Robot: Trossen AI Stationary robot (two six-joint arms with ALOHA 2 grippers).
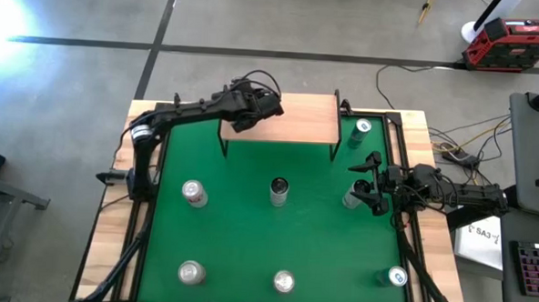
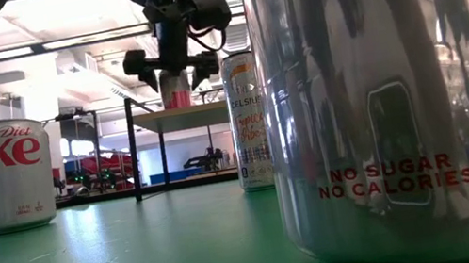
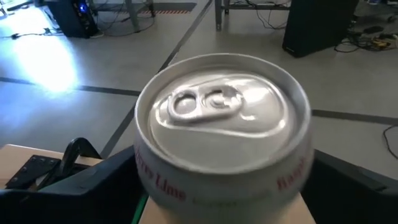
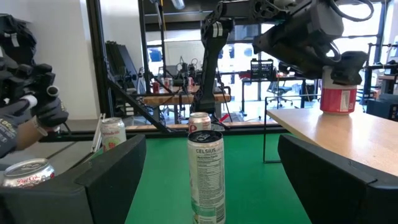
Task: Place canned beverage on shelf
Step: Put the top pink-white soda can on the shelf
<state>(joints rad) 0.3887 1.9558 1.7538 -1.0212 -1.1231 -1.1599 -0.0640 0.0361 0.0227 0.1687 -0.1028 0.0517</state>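
Observation:
A red-and-white beverage can [image 3: 221,118] stands upright on its base on the left part of the light-wood shelf [image 1: 293,125], also seen in the low view [image 2: 175,92] and the right wrist view [image 4: 337,96]. My left gripper [image 1: 253,109] reaches over the shelf from the table's left side. It is open, with one finger [image 3: 93,186] on each side of the can and a little room showing in the low view. My right gripper [image 1: 366,183] waits open at the mat's right edge.
Several more cans stand on the green mat [image 1: 239,232]: a tall slim one at the centre [image 1: 279,191], one beside my right gripper [image 1: 351,198], a green one right of the shelf [image 1: 360,128], and others along the near and left sides. The shelf's right part is bare.

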